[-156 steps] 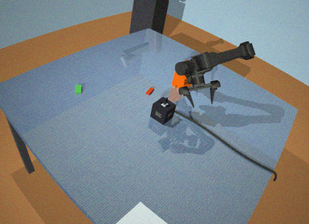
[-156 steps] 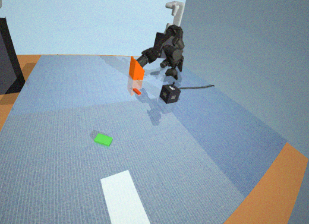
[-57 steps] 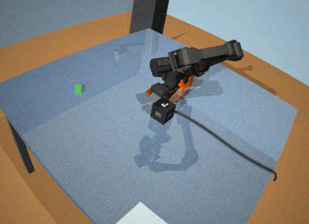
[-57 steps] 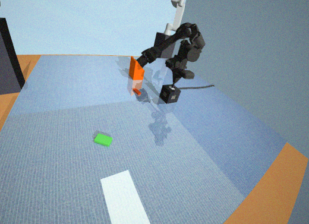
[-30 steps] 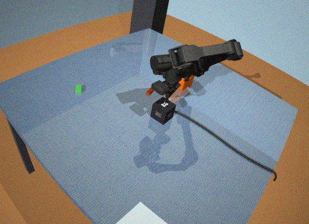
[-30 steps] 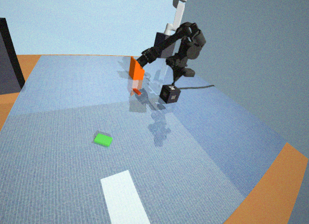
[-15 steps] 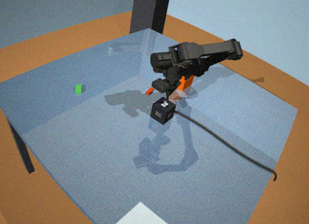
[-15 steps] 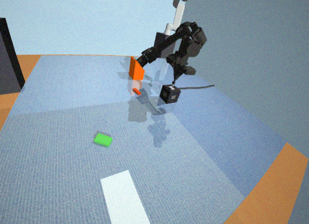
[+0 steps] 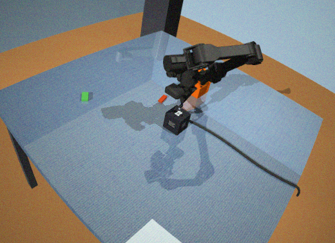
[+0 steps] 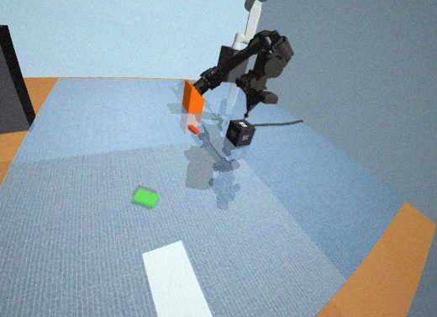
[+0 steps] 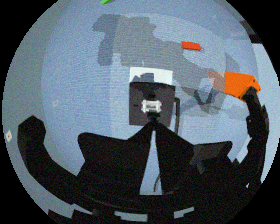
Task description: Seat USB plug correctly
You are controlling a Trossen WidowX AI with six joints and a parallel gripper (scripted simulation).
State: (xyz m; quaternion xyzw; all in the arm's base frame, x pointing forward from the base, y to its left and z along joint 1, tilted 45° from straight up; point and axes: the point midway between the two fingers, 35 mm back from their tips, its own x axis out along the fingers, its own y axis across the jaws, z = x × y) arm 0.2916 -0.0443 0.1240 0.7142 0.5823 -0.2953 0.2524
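The black power cube (image 9: 176,121) (image 10: 240,134) (image 11: 136,107) stands upright on the table, with a pale socket (image 9: 178,113) (image 10: 243,124) (image 11: 151,107) on its top. My gripper (image 9: 181,104) (image 10: 247,113) (image 11: 153,126) points down over the cube, shut on the small dark USB plug (image 9: 180,107) (image 10: 246,116) (image 11: 153,119). The plug appears just above the socket, with a small gap in the exterior view. Its face markings are too small to read, so its way round cannot be told.
A dark cable (image 9: 238,150) (image 10: 279,124) (image 11: 177,117) runs from beside the cube to the table edge. A red block (image 9: 162,98) (image 10: 193,129) (image 11: 191,46) lies near the orange arm base (image 9: 201,89) (image 10: 192,98) (image 11: 239,84). A green block (image 9: 84,97) (image 10: 146,198) lies farther off.
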